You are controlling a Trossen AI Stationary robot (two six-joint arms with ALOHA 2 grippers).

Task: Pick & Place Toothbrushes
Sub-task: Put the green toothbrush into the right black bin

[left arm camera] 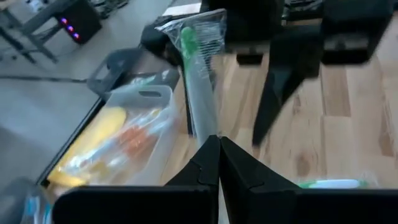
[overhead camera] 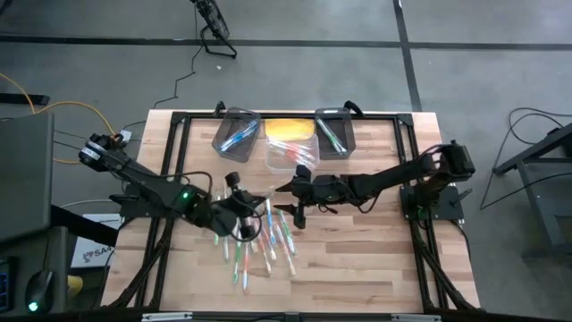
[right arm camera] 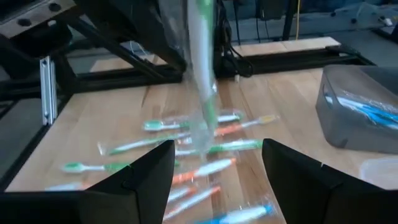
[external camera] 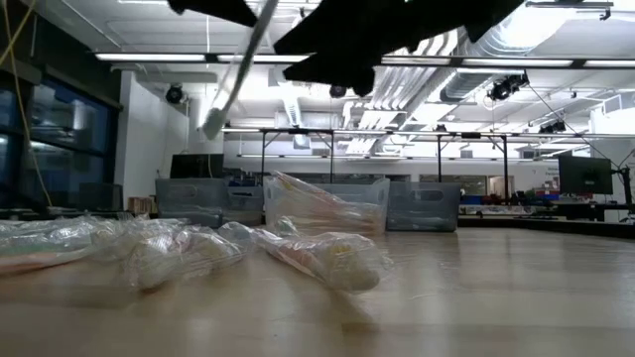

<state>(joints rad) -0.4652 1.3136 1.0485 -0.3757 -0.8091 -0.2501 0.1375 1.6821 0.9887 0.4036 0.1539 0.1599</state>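
Observation:
Several toothbrushes (overhead camera: 266, 240) in clear wrappers, with green, orange, blue and white handles, lie loose on the wooden table (overhead camera: 357, 259) in the middle. My left gripper (overhead camera: 239, 215) is above the pile's left side, shut on one wrapped green toothbrush (left arm camera: 198, 81). That toothbrush hangs slanted in the low view (external camera: 236, 74) and shows upright in the right wrist view (right arm camera: 202, 81). My right gripper (right arm camera: 217, 168) is open just to the right of it (overhead camera: 298, 207), facing it, with nothing between its fingers. My left gripper pinches the wrapped green toothbrush (left arm camera: 208, 127) partway along between its two shut fingers. The rest of the brush sticks out to both sides of the fingers, across them. It is lifted clear of the table and slants.
Three bins stand in a row at the table's far edge: a dark one (overhead camera: 236, 132) with blue brushes, a clear one (overhead camera: 291, 145) with yellow and orange ones, and a dark one (overhead camera: 333, 132) with green ones. Bare wood lies to the right and near side.

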